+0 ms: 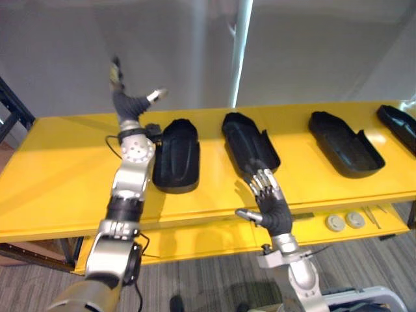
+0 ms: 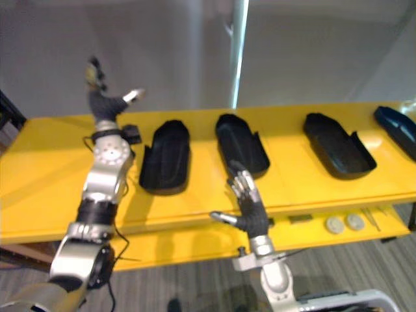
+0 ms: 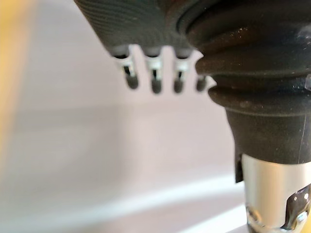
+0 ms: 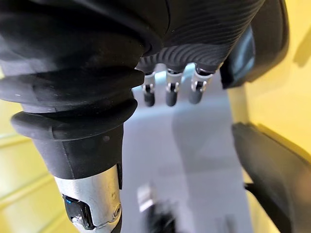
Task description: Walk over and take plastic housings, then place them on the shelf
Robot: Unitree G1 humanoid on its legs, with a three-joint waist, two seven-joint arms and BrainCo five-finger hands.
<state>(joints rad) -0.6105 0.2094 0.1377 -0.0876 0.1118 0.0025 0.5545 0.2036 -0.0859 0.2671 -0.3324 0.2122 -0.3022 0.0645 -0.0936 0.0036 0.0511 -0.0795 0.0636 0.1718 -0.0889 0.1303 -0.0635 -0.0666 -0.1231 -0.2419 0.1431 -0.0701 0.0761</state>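
My left hand [image 1: 127, 101] is up over the far edge of the yellow table [image 1: 58, 169], fingers straight, thumb spread, holding nothing. My right hand [image 1: 273, 208] hovers at the near edge, fingers relaxed and empty. Four black plastic housings lie along the tabletop: the first housing [image 1: 177, 155] at my left hand's 4 o'clock, the second housing [image 1: 247, 140] at my right hand's 12 o'clock, the third housing [image 1: 344, 144] and fourth housing [image 1: 398, 125] towards 2 o'clock

There are four black plastic housings [image 1: 177, 156] [image 1: 250, 142] [image 1: 344, 143] [image 1: 398, 127] on one yellow table [image 1: 65, 175], two round white discs [image 1: 335, 223] [image 1: 355, 220] and one thin metal tool [image 1: 374, 216] on one lower shelf [image 1: 195, 240], and two robot hands, the left hand [image 1: 127, 99] and the right hand [image 1: 272, 203].
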